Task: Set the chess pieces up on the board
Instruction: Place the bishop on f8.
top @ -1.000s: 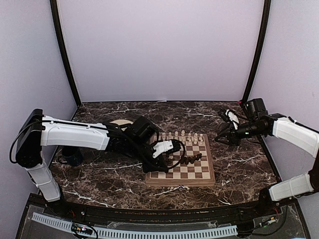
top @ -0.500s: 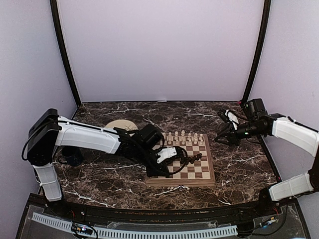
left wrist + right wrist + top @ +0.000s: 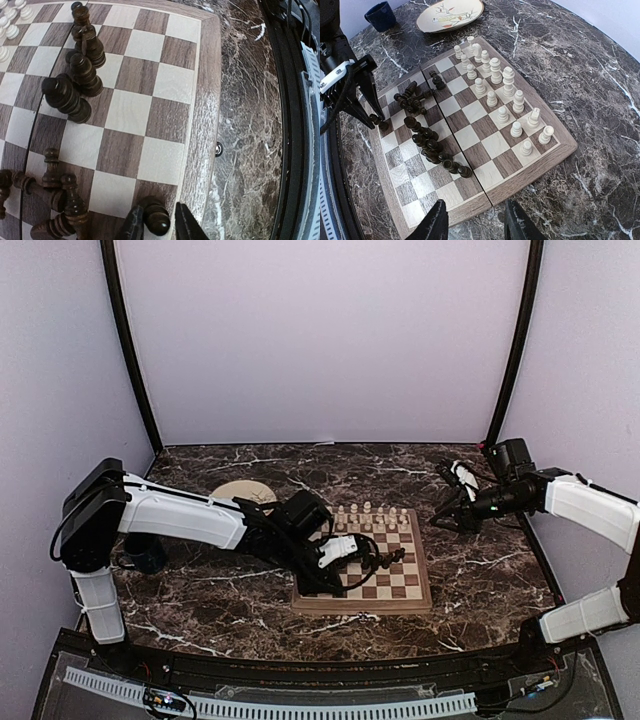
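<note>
Now L tool point(image 3: 156, 227) lets go of dark piece point(image 3: 154, 216) at board point(image 3: 202, 125) edge.

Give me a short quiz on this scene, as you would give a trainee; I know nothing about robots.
1. True or false: the pale cream wooden chess pieces stand upright in two rows along one edge of the square checkered wooden chessboard.
2. Which pincer has one small dark brown wooden piece between its fingers? A left, B right, C neither.
3. What colour are the toppled pieces lying in a heap on the board?

Key: 1 true. 2 A, the left pincer, at the board's edge. 3 dark brown.
</note>
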You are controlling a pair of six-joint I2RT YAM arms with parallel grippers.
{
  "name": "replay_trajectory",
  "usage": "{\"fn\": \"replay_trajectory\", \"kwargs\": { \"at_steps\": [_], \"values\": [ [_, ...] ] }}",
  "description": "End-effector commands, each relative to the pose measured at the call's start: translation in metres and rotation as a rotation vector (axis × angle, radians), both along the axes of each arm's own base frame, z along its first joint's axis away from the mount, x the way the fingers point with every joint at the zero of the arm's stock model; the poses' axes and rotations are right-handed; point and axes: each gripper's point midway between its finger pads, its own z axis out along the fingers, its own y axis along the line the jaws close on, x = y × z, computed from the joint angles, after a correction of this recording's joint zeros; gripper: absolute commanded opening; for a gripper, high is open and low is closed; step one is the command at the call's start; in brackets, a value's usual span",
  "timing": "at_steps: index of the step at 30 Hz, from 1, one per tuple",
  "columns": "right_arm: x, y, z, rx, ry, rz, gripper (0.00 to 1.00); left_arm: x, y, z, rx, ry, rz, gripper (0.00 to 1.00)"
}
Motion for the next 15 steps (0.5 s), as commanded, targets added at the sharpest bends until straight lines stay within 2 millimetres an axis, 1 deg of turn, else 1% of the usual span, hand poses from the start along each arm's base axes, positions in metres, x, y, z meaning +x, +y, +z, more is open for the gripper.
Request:
{"fn": "replay_trajectory", "kwargs": {
  "at_steps": [1, 5, 10, 12, 15],
  "values": [
    [0.004, -0.001, -0.001, 0.000, -0.011, -0.001, 0.39, 0.004, -0.004, 0.005, -0.005, -0.016, 0.009, 0.27],
    [0.003, -0.001, -0.001, 0.001, -0.007, 0.001, 0.39, 0.005, -0.003, 0.005, 0.000, -0.020, 0.018, 0.36],
    [0.003, 0.000, -0.001, 0.002, -0.008, 0.000, 0.39, 0.006, -0.006, 0.017, -0.033, -0.030, 0.018, 0.43],
    [0.003, 0.000, -0.001, 0.002, -0.008, 0.002, 0.39, 0.004, -0.009, 0.031, -0.069, -0.034, 0.012, 0.45],
    [0.004, 0.000, 0.000, 0.003, -0.008, 0.001, 0.39, 0.008, -0.012, 0.064, -0.128, -0.079, 0.014, 0.47]
  ]
}}
